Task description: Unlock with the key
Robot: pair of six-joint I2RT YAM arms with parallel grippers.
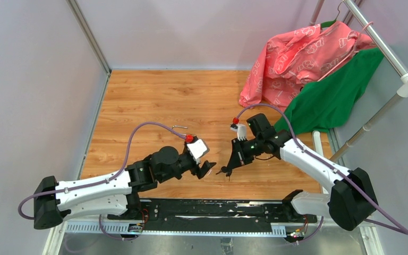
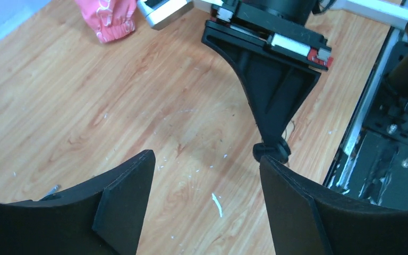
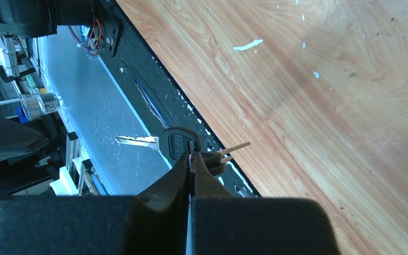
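Tabletop with two arms, top view, read from left to right. A grey wall (image 1: pixel 32 79) closes the left edge of the frame and meets the wood table (image 1: pixel 164 101). The table's upper-left is bare. The left arm (image 1: pixel 90 191) reaches in from the lower left, with a purple cable (image 1: pixel 138 135) looping above it. The left gripper (image 1: pixel 206 169) sits just below frame centre with its fingers (image 2: pixel 122 202) spread wide apart and nothing between them. White flecks (image 2: pixel 216 204) lie on the wood in that gap.

Just right of it, across a narrow gap, the right gripper (image 1: pixel 227 171) points down and to the left. Its jaws are pressed together on the black head of the key (image 3: pixel 172 143). In the right wrist view the silver blade points toward the left edge of the frame, past the table's near edge and the black rail (image 1: pixel 207 210). That rail runs along the bottom of the top view.

In the upper right, a pink cloth (image 1: pixel 303 53) and a green cloth (image 1: pixel 334 90) spill onto the table's far right corner. They crowd the space behind the right arm (image 1: pixel 308 159). A white rack (image 1: pixel 388 53) crosses the right edge.
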